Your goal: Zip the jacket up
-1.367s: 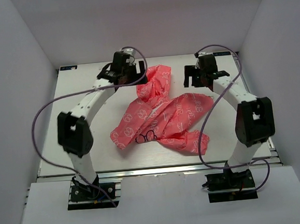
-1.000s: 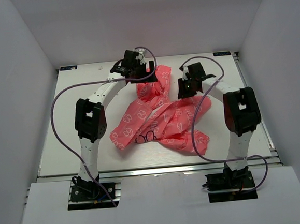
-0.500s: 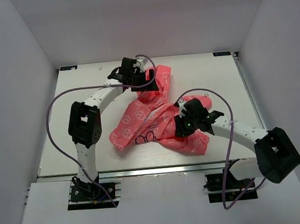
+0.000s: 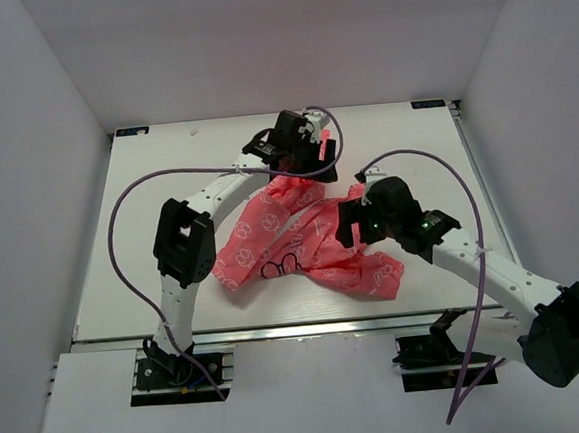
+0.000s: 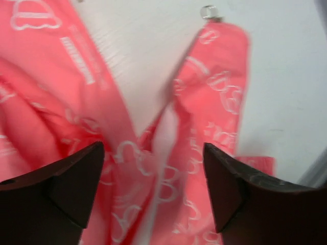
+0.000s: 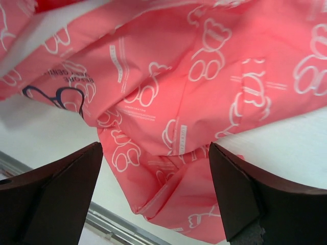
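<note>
jacket (image 4: 301, 238) | under left hand (image 5: 152, 153), right hand (image 6: 156, 153) | both spread, contact unclear

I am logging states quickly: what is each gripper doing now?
Left gripper: open, over the jacket.
Right gripper: open, over the jacket too.

The white-and-black left arm (image 4: 217, 192) arcs far forward with its black two-finger left gripper (image 4: 310, 160) pointing down, jaws spread wide, while the right arm (image 4: 484, 261) stretches diagonally inward, its black two-finger right gripper (image 4: 355, 221) likewise agape.
</note>
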`<state>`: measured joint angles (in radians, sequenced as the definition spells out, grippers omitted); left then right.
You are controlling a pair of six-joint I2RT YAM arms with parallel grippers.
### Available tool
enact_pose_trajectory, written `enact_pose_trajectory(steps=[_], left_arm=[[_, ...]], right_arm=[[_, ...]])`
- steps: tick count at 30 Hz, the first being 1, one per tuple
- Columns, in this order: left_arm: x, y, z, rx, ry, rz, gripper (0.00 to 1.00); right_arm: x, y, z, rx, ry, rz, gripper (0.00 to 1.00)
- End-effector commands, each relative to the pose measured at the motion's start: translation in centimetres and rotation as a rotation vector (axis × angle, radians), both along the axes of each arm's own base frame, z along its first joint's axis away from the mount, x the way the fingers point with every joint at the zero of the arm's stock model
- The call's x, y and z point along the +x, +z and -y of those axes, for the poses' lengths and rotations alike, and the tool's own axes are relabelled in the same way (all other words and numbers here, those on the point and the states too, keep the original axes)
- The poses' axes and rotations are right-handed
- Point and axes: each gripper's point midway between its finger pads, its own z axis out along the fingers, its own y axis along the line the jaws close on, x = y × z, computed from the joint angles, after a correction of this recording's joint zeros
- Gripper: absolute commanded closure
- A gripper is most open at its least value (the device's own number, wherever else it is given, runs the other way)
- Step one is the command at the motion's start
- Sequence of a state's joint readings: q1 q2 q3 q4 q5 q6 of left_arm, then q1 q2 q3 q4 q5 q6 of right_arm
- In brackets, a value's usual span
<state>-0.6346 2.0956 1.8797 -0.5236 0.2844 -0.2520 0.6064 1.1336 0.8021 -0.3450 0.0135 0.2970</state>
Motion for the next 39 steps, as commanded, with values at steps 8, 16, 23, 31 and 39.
enact_pose_trajectory(steps=[8,16,23,31,39], left_arm=[[1.8,-5.2,-6.5,0.271,0.260,-0.012,0.98],[0.2,-1.9,-14.1,0.257,0.559,0.051,1.00],[-1.5,-2.7,-21.8,0.186,0.728,-0.042,1.00],[-1.6,-2.2,-23.4,0.181,0.734,-0.024,1.00],[-0.8,-2.1,-23.9,0.181,0.747,-0.034,1.00]], right_arm=[[4.1,6.5,1.9,-0.013,-0.141,0.203,0.11],[12.4,7.1,-0.3,-0.022,-0.117,0.152,0.11],[12.0,4.5,-6.8,-0.046,0.632,0.318,0.11],[12.4,3.9,-10.1,-0.129,0.977,0.504,0.11],[12.3,-1.3,-14.4,-0.238,1.154,0.435,0.11]])
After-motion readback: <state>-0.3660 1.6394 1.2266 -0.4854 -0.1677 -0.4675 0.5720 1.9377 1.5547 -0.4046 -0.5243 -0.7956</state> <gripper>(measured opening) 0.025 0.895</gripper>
